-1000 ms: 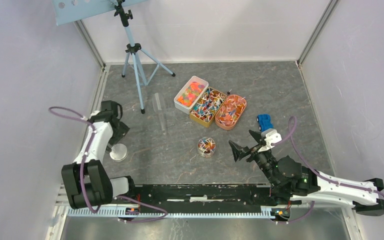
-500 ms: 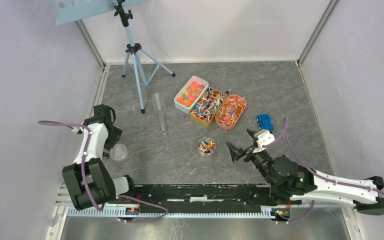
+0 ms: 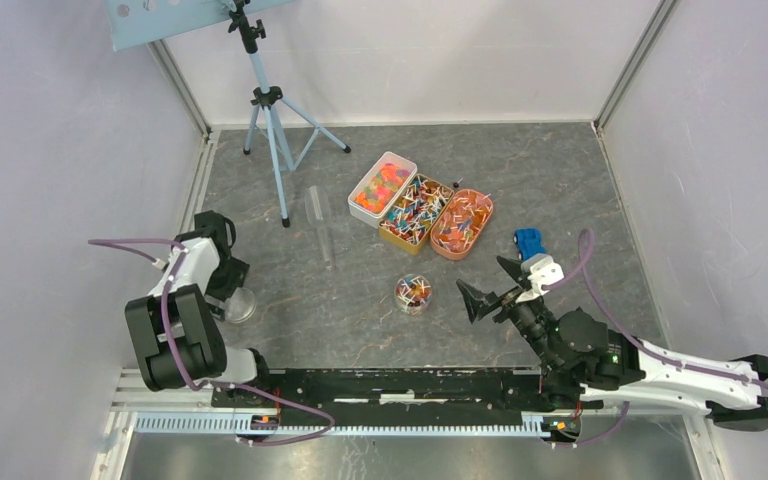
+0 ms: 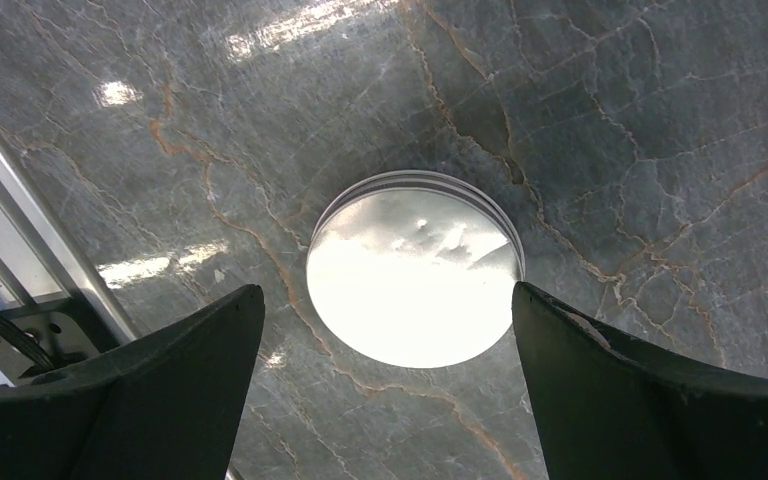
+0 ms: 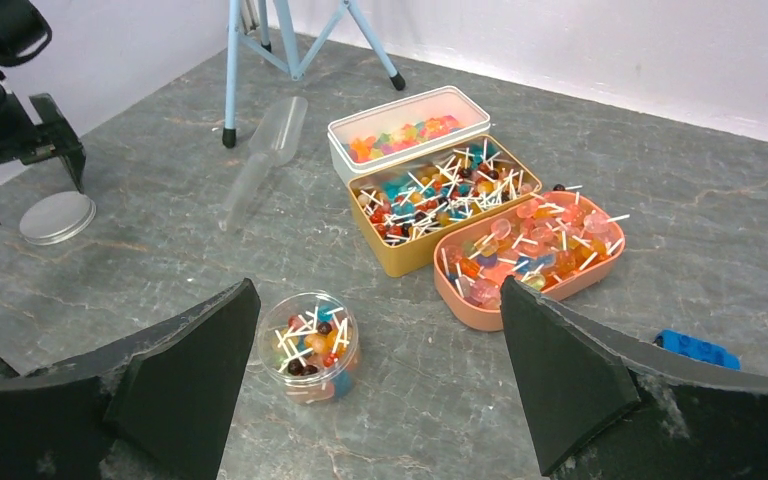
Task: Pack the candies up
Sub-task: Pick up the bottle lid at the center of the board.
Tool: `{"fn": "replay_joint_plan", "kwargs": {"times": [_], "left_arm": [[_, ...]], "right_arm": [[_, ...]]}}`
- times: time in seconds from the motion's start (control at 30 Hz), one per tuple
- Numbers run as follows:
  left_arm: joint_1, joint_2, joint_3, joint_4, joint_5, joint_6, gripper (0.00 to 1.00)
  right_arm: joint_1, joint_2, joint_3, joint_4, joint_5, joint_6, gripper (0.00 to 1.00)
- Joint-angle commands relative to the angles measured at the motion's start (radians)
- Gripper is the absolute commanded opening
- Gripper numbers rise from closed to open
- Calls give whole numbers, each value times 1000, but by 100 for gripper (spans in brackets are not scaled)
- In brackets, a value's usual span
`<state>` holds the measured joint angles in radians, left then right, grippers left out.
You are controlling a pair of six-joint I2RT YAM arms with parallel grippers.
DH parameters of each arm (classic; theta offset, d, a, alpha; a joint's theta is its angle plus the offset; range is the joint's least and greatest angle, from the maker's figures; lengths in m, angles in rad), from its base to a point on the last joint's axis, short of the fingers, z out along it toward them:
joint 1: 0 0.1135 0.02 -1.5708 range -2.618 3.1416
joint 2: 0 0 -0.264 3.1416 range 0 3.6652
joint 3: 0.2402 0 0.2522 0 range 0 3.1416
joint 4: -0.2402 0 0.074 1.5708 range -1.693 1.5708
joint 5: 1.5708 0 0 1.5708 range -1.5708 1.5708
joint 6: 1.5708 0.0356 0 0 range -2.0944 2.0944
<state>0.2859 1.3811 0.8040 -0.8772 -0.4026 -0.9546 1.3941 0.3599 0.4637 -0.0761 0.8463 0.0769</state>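
We hold our left fingers (image 4: 160,390) spread wide above the round lid (image 5: 57,217) on the table (image 5: 660,230), seemingly to lift it, while our right fingers (image 5: 180,380) (equally wide, empty) face the small jar (image 5: 305,392) of candies (image 5: 312,335) near three full trays (image 5: 410,258).

Table (image 4: 660,120) was grey marble with rusty-tan veins. Candies (image 5: 438,188): orange, red and pink in white tin (image 5: 405,106); multicoloured with white ends in gold tin (image 5: 410,258); orange-pink on white sticks in salmon tray (image 5: 470,300). Lid (image 4: 412,282) silver. Toy car (image 3: 528,241) blue. Tripod (image 3: 272,120) pale blue. Left gripper (image 4: 388,295) and right gripper (image 5: 379,288) black. Cables (image 3: 120,243) purple.
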Motion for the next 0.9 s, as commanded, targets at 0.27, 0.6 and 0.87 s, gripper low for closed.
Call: {"fn": "replay_joint_plan", "kwargs": {"times": [0.27,0.6,0.87], "left_arm": [[3,22,-81,101,32,-82,100],[-36,-5,-89,121,60,-77,84],[-205,-22,-106,118,57,-120,76]], "right_arm": [[5,-97,-9,-24,14,27,98],[4,-107,-31,-1,8,50,98],[4,-114,-20,-23,4,64,98]]}}
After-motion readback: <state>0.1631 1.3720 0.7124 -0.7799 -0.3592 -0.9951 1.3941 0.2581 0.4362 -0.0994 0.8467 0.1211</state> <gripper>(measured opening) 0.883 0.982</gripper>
